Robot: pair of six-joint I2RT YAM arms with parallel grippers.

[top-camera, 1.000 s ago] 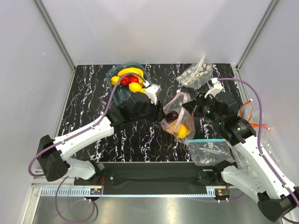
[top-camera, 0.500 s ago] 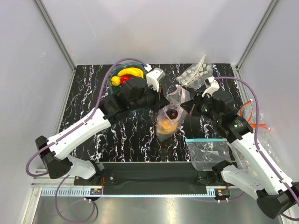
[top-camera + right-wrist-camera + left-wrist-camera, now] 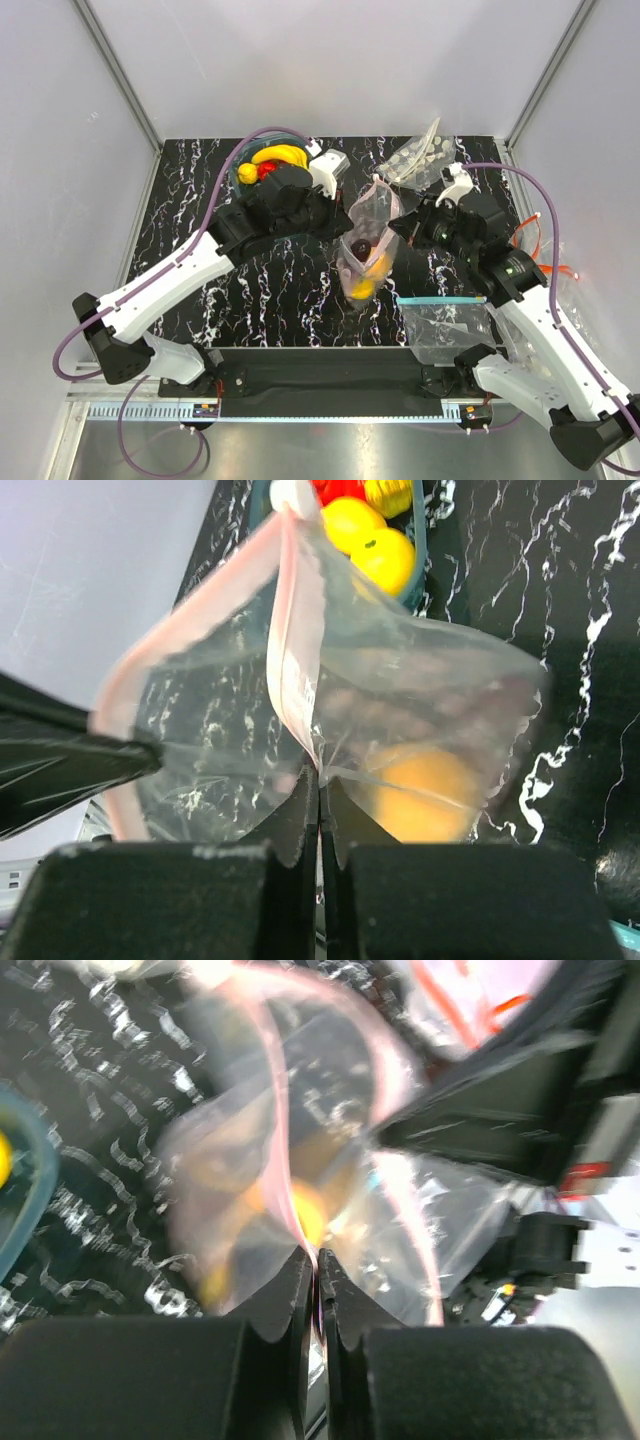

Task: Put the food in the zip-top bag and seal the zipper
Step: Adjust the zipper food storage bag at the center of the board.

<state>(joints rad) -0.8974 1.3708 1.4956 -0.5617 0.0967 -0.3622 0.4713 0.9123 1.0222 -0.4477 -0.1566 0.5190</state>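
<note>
The zip-top bag [image 3: 374, 212] hangs above the table between my two grippers. My left gripper [image 3: 341, 223] is shut on the zipper [image 3: 281, 1110] at the bag's left edge. My right gripper [image 3: 402, 229] is shut on the bag's right edge, where the pink strip [image 3: 296, 670] folds. The mouth gapes between them. Inside the bag lie a round dark red piece and a yellow-orange fruit [image 3: 368, 277]; the fruit also shows in the right wrist view [image 3: 426, 795]. More food [image 3: 272, 160], a banana, lemons and a red piece, sits in a teal bowl [image 3: 243, 166] at the back left.
A second clear bag with a teal-blue strip [image 3: 445, 318] lies at the front right by my right arm. A clear bag of pale pieces [image 3: 420, 155] lies at the back right. Clear bags with orange strips lie at the right edge. Grey walls close three sides.
The left gripper rose at the bag's left edge and closed on it. The bag rose off the table and now hangs between both grippers.
</note>
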